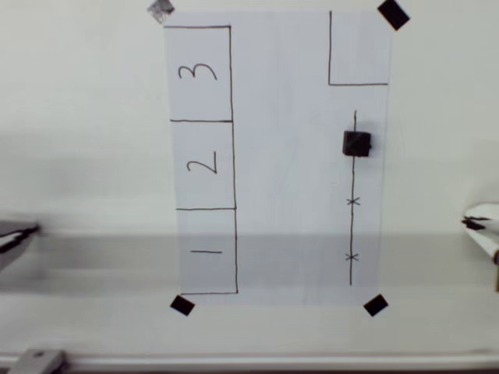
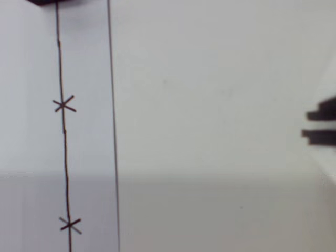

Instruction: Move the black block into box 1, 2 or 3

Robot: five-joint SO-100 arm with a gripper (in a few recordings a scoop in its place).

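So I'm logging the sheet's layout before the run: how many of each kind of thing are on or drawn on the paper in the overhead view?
Black block: 1
Numbered boxes, 3, 2, 1: 3
Unnumbered box: 1
Tape squares at corners, first: 4
X marks on the line, first: 2
Total: 11

On the white paper sheet (image 1: 288, 156) taped to the worktop, three pen-drawn boxes stacked in a column carry handwritten numerals: box 3 (image 1: 198, 73) at the top of the overhead view, box 2 (image 1: 203, 165) below it and box 1 (image 1: 207, 252) at the bottom, each numeral lying on its side. All three sit on the far side of the sheet from the claw (image 1: 479, 224), which shows at the right edge. The pen line (image 1: 352, 234) on the sheet's near side bears two small x marks (image 1: 352, 202), also seen in the wrist view (image 2: 64, 105).
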